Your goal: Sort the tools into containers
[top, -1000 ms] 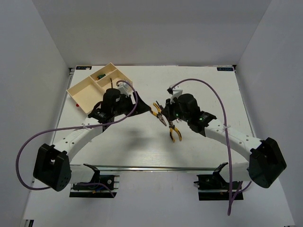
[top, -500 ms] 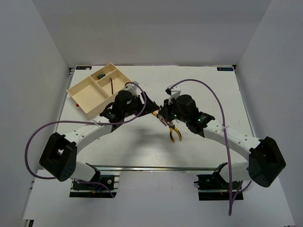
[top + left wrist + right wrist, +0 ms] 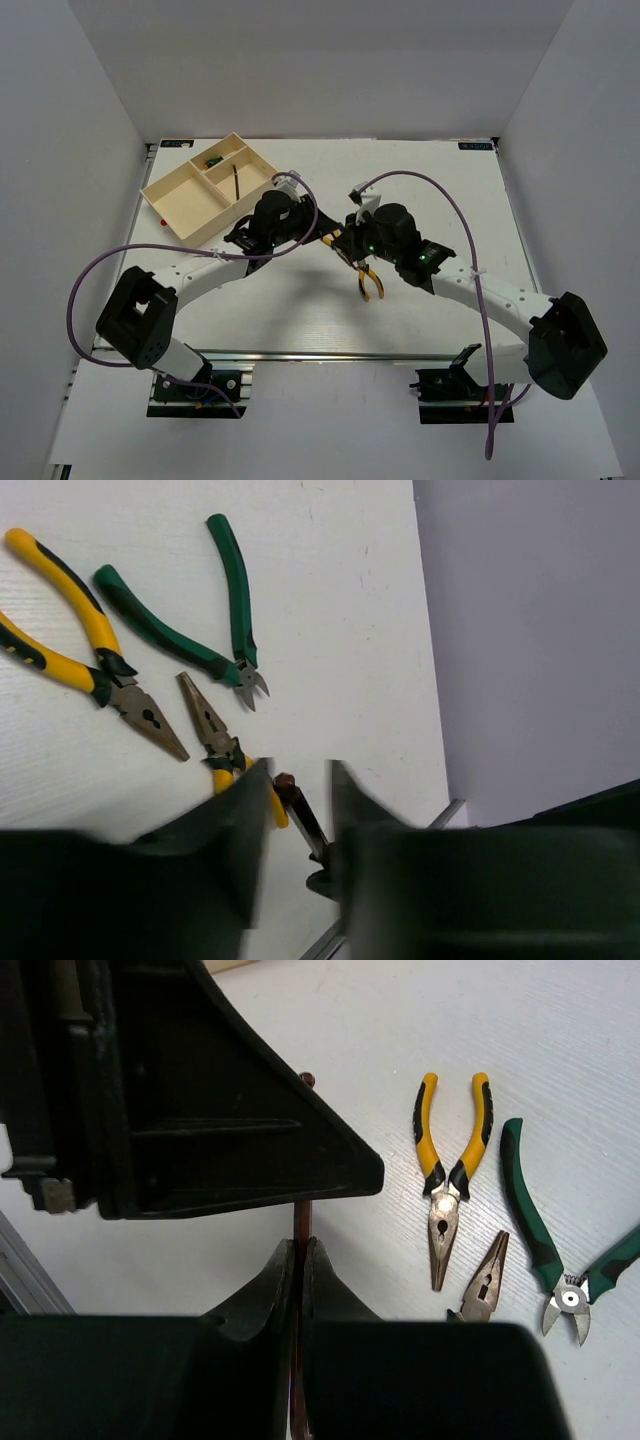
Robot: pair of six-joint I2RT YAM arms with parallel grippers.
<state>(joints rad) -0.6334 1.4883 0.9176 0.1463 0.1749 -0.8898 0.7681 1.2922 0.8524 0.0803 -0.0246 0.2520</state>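
My right gripper (image 3: 301,1250) is shut on a thin dark rod (image 3: 303,1222) and holds it above the table's middle. My left gripper (image 3: 300,775) faces it with the rod's tip (image 3: 292,798) between its fingers. A gap still shows on one side of the rod there. Below lie yellow-handled pliers (image 3: 80,650), green-handled cutters (image 3: 190,645) and a second pair of pliers (image 3: 215,740). The cream tray (image 3: 185,200) stands at the back left. Its small compartments hold a green piece (image 3: 212,160) and another dark rod (image 3: 233,182).
The left gripper's black body (image 3: 220,1130) fills the upper left of the right wrist view, close to my right fingers. Purple cables loop over both arms. White walls enclose the table on three sides.
The left arm has swung right from beside the tray to meet the right gripper at the middle. Its jaws have narrowed around the rod's tip. The right gripper has shifted only slightly.
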